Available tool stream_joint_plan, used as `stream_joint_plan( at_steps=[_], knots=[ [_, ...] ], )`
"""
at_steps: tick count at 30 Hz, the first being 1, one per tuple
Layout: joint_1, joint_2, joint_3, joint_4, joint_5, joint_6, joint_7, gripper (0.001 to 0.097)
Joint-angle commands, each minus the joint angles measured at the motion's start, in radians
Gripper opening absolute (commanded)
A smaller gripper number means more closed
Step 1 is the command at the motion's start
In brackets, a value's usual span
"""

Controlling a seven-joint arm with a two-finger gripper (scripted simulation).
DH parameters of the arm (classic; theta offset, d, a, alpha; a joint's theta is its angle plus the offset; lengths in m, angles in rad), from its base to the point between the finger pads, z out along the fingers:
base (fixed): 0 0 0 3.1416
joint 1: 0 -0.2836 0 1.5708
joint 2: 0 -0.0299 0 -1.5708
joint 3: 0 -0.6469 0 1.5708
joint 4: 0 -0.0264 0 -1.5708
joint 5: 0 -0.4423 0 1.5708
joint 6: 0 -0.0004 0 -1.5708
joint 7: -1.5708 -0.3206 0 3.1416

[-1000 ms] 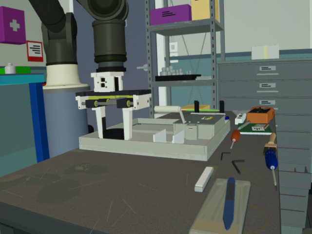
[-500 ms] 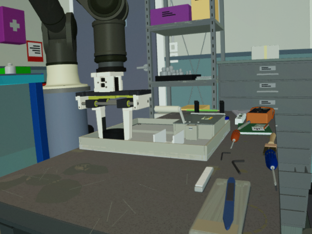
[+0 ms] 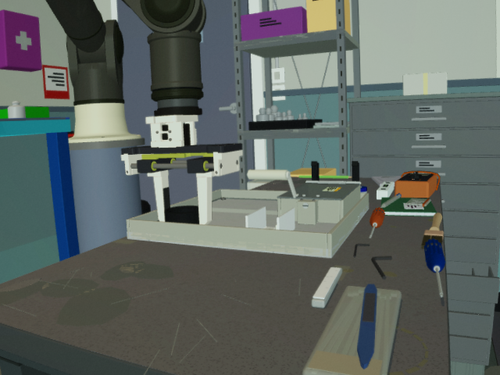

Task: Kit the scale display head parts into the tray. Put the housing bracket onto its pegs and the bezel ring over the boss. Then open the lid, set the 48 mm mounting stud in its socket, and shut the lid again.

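Note:
The black bezel ring (image 3: 182, 214) sits low in the left end of the grey tray (image 3: 246, 220). My gripper (image 3: 183, 210) reaches down into the tray with its white fingers on either side of the ring, gripping it. The tray's lidded box (image 3: 323, 202) stands at the right end, lid down, with a cream roller handle (image 3: 269, 176) at its near corner. A white bar (image 3: 327, 287) lies on the bench in front of the tray. The boss is hidden by the ring and the tray wall.
A grey drawer cabinet (image 3: 428, 137) stands at the right. A blue pen lies on a wooden block (image 3: 359, 327) at the front. Two hex keys (image 3: 373, 258), an orange screwdriver (image 3: 376, 220) and a blue screwdriver (image 3: 435, 262) lie right of the tray.

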Motion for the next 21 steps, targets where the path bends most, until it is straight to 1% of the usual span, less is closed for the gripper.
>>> stream_joint_plan(
  at_steps=[1, 9, 21],
  knots=[
    [0.0, 0.0, 0.0, -0.001, 0.0, -0.001, 0.0, 0.065],
    [0.0, 0.0, 0.0, 0.0, 0.0, 0.0, 0.0, 0.081],
    [0.0, -0.001, 0.0, 0.0, 0.0, 0.0, 0.0, 0.0815]
  ],
)
